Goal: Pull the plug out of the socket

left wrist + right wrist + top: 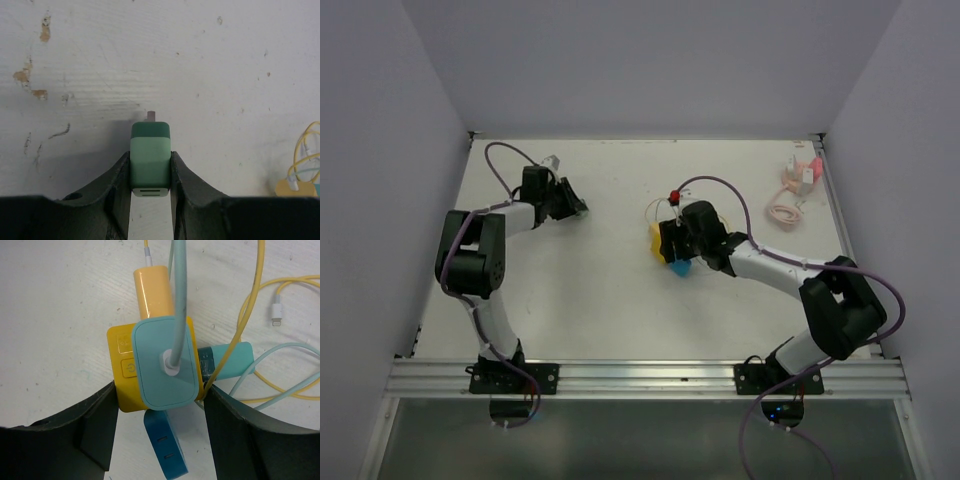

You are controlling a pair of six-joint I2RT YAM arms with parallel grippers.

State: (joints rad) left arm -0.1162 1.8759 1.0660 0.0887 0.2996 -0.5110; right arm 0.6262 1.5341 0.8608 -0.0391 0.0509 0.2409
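Right pincer (160,392): clamped wide across yellow socket cube (122,365), one finger pressed to each of two opposite sides, near the cube's lower corners. Left pincer (150,160): closed snugly on green plug (150,147), pads flat against both flanks; sits well apart from the cube, off to its left in the overhead view, with the plug out of the socket.

White table (610,300): scuffed and chipped in spots, carries the cube right of centre. Pink cable bundle (798,185): well beyond the cube, toward the far right corner.

Cube itself: shows a power-symbol button beside the adapter on its upward face. Pale teal adapter (150,375): seated on that upward face, pale cable rising from its middle. Yellow adapter (152,290): on the cube's far side. Teal plug (232,360): juts from the cube's right side. Blue plug (165,445): on the cube's near side, between the fingers.

Yellow cable (256,295): loops right of the cube. White connector tip (276,313): lies loose, farther right of the cube.
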